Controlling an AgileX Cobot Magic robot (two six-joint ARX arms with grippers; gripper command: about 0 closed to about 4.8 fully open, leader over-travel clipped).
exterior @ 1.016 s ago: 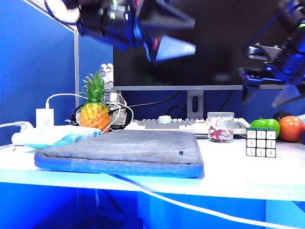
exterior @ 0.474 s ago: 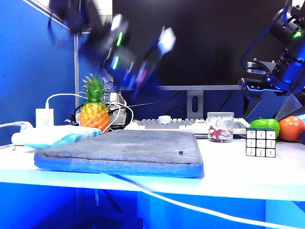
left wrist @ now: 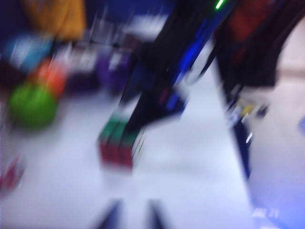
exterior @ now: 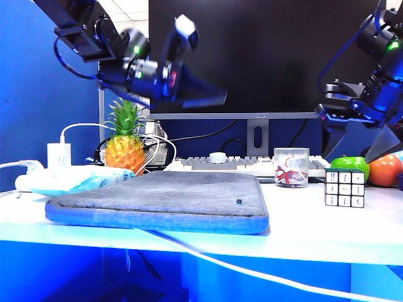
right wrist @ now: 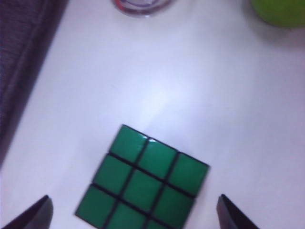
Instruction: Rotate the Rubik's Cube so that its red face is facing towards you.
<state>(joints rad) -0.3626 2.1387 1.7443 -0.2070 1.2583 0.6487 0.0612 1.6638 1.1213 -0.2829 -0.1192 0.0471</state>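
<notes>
The Rubik's Cube [exterior: 344,187] stands on the white desk at the right, with a white face toward the exterior camera. From above, its top face is green [right wrist: 143,181]. The blurred left wrist view shows the cube [left wrist: 119,143] with the red face [left wrist: 114,156] on one side. My right gripper [exterior: 354,148] hangs open just above the cube, its fingertips [right wrist: 40,212] spread wider than the cube. My left gripper [exterior: 217,95] is high at the left, far from the cube. Its fingers [left wrist: 112,217] are drawn almost together with nothing between them.
A green apple [exterior: 351,165] and an orange [exterior: 384,168] sit just behind the cube. A glass cup [exterior: 291,167] stands to its left. A grey laptop sleeve [exterior: 157,201] covers the desk's middle. A pineapple [exterior: 124,148], keyboard [exterior: 245,165] and monitor stand at the back.
My left arm has swung down and to the left, and its jaws have gone from wide open to nearly together. The right gripper has sunk slightly toward the cube. The cube has not moved.
</notes>
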